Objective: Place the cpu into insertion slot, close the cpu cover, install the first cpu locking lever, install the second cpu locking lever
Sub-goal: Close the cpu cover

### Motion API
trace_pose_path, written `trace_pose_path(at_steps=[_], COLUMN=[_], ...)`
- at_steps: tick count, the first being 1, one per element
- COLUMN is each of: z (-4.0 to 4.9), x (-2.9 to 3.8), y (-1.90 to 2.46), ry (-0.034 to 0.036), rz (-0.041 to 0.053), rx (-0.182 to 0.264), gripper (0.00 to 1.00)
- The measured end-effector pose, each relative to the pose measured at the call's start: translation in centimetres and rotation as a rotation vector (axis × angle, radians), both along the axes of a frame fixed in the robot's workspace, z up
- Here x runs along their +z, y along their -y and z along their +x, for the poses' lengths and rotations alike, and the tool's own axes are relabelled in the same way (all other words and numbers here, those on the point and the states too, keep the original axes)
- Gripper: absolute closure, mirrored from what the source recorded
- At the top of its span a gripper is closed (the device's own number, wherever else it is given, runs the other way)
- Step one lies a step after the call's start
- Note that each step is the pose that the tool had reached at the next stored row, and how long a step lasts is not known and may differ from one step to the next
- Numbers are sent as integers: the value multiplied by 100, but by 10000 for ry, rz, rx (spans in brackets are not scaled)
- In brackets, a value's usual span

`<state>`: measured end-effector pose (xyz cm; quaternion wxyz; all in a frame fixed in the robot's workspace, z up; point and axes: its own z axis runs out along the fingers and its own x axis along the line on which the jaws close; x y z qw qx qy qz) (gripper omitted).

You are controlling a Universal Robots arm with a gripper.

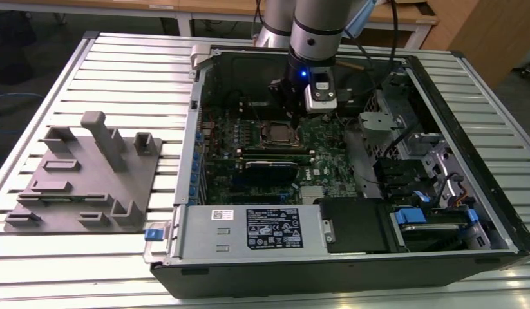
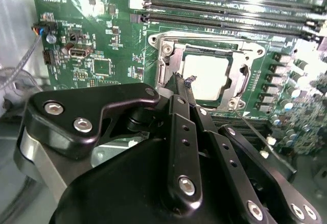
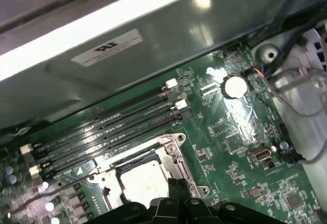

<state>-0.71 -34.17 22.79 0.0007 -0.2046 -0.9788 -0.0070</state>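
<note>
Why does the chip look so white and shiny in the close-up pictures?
Light bounces off its metal face: the chip glows pale in both wrist views, and in the first wrist view the round battery and case wall glare too.

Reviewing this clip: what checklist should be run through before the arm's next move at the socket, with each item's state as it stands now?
1. cpu seated in the insertion slot: ok, its pale face lies flat inside in the second wrist view.
2. cpu cover down: ok, the silver frame lies flat around the chip.
3. Locking levers latched: cannot tell; a thin rod, possibly one of them, runs past the socket's corner.
4. gripper empty: ok, fingertips together, nothing between them.
5. Gripper clear of the cover: cannot tell; its tip hangs at the frame's edge.
</note>
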Motion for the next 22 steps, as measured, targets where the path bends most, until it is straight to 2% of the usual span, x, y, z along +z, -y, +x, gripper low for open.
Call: trace_pose_path(at_steps=[17, 22], z=[0, -1], x=[-14, -29], y=[0, 1], ry=[0, 48], rz=[1, -11], rx=[2954, 3596], gripper=[89, 89])
